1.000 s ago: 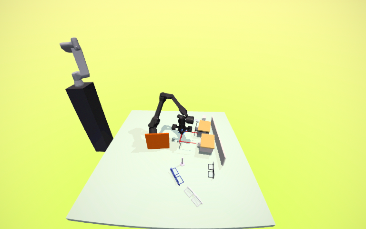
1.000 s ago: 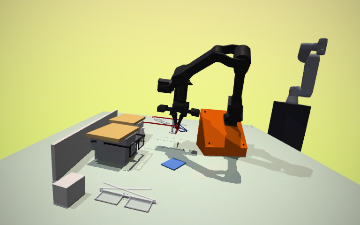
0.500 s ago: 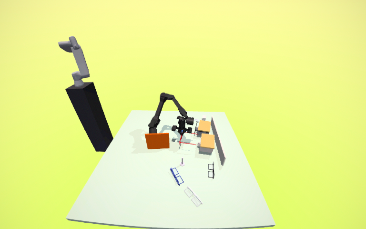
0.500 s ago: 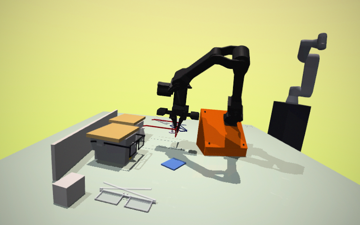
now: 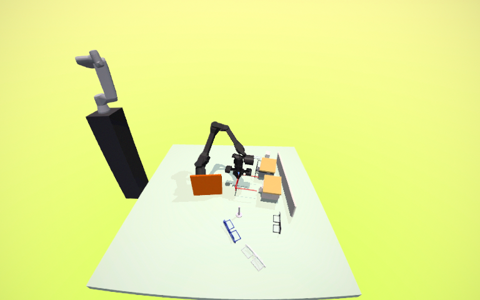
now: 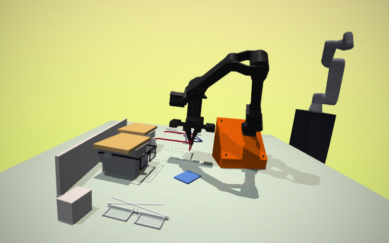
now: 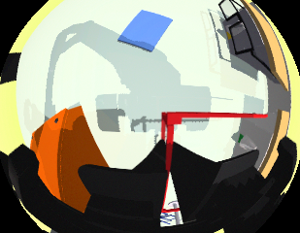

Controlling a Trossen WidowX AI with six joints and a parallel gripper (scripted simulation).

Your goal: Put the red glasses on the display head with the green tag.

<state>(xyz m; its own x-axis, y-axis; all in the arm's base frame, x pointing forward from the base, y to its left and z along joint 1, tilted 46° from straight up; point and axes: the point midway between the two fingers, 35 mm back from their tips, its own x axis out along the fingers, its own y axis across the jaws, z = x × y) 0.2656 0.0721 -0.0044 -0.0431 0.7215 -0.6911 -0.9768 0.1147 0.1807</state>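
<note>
I have the gripper (image 6: pixel 191 141) clamped on the red glasses (image 6: pixel 172 139), held above the table just short of the two heads, and I judge a crooked approach could knock the black-spectacled head (image 6: pixel 121 162) or skew the temples.

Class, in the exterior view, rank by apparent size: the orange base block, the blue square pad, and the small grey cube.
1. Orange base block
2. Small grey cube, though it is nearest the camera
3. Blue square pad

You are getting bright, even light; the arm (image 6: pixel 235 64) is casting soft shadows across the table (image 6: pixel 311 204), and the wrist view is bulging at its edges.
</note>
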